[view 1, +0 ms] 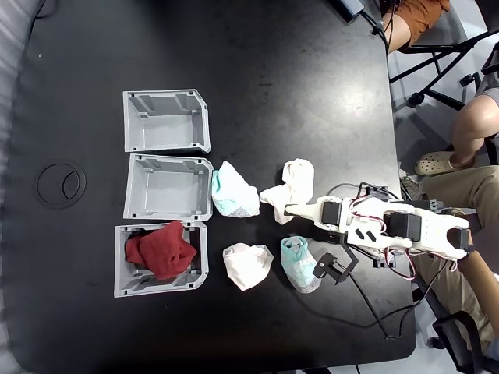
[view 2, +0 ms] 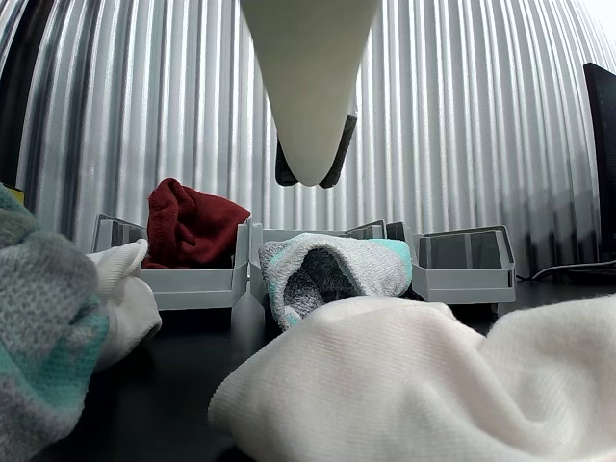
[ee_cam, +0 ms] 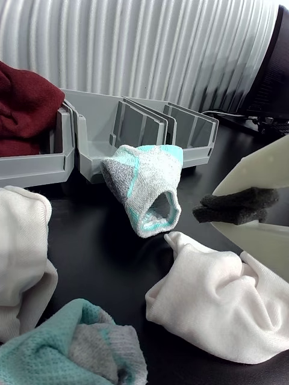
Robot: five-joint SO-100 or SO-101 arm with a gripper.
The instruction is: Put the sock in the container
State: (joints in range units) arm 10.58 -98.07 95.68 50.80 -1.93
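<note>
The sock (view 1: 247, 265) is a rounded all-white lump lying just right of the lowest bin in the fixed view; it also shows at the left edge of the wrist view (ee_cam: 21, 258). Three alike grey containers stand in a column on the left: the top one (view 1: 204, 117) and middle one (view 1: 207, 187) hold nothing, the lowest (view 1: 201, 261) holds a dark red cloth (view 1: 160, 251). My gripper (view 1: 290, 209) hovers up and to the right of the sock, by the end of a longer bent white sock (view 1: 290, 185). Its jaws look shut with nothing between them; the tip (ee_cam: 208, 210) carries a black foam pad.
A mint-and-white sock (view 1: 234, 191) lies by the middle bin's low side, and another (view 1: 299, 263) lies right of the white lump. The arm (view 1: 390, 226) and its cables fill the table's right side. A person's legs (view 1: 475, 117) are beyond the right table edge.
</note>
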